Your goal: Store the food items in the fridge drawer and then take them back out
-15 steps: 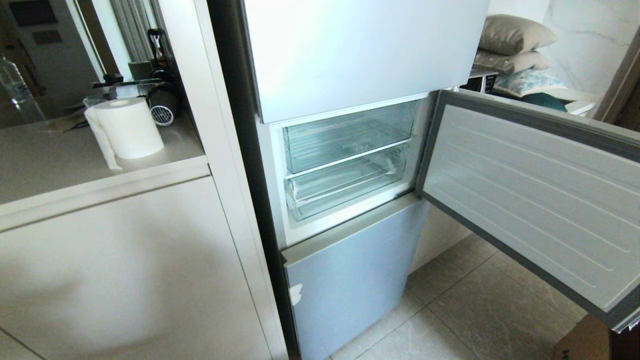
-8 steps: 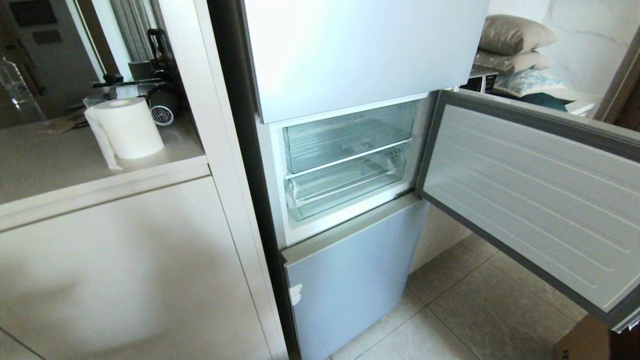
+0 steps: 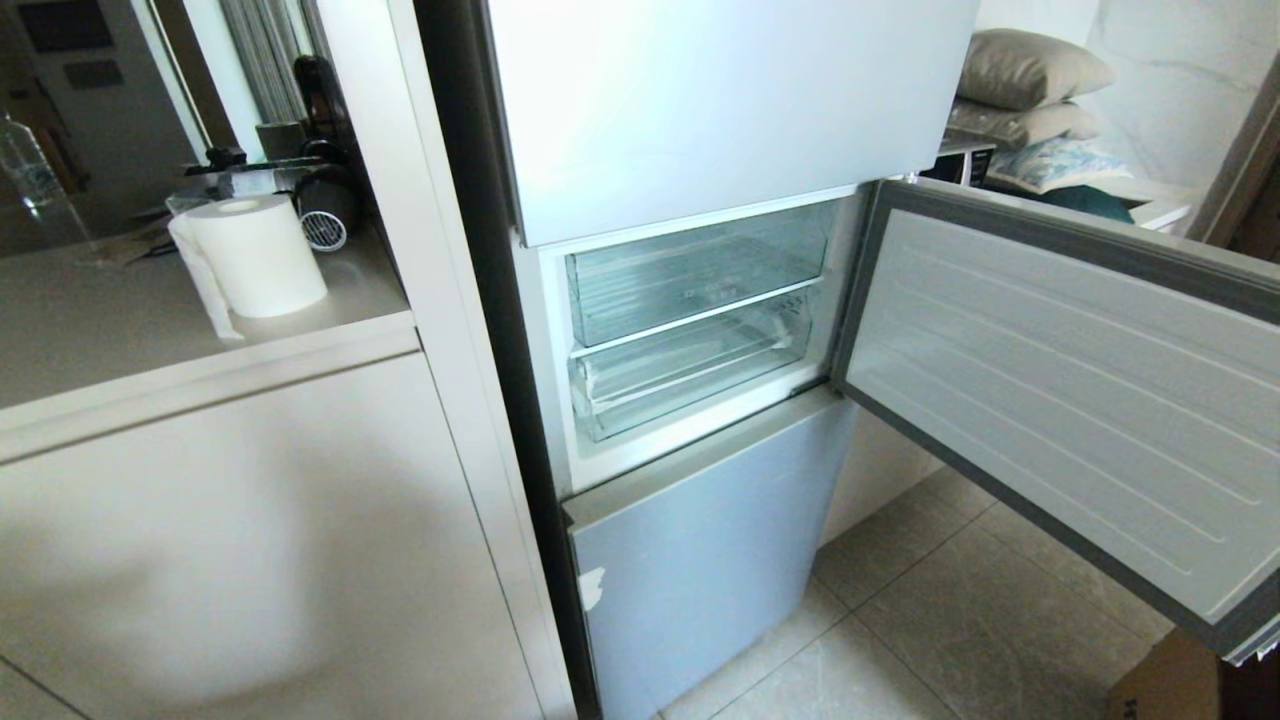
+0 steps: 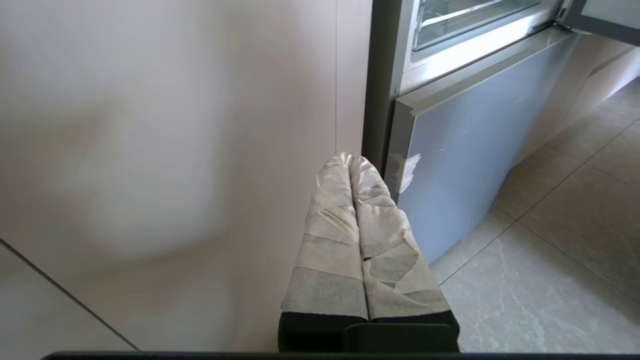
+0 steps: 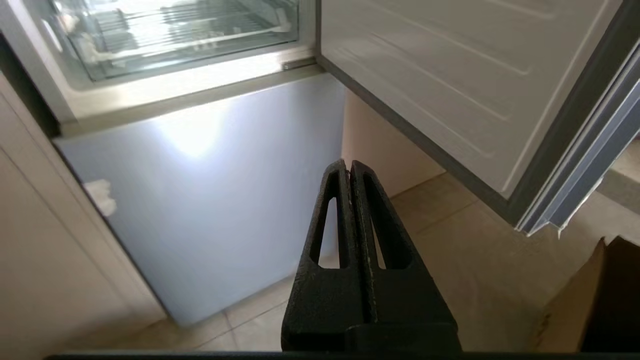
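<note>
Fridge drawer (image 3: 690, 372), taped at its left corner, is seen pushed in and empty; no food is visible, so nothing is judged stored. Left gripper (image 4: 350, 159) and right gripper (image 5: 347, 164) are pressed closed, empty.

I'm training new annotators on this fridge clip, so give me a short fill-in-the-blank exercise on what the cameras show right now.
1. The fridge's middle door stands ____.
2. The fridge drawer with white tape on a front corner sits ____ the other clear bin.
3. On the counter stands a white roll of ____.
4. The left gripper has fingers wrapped in pale ____.

Missing words: open; below; paper; tape
</note>
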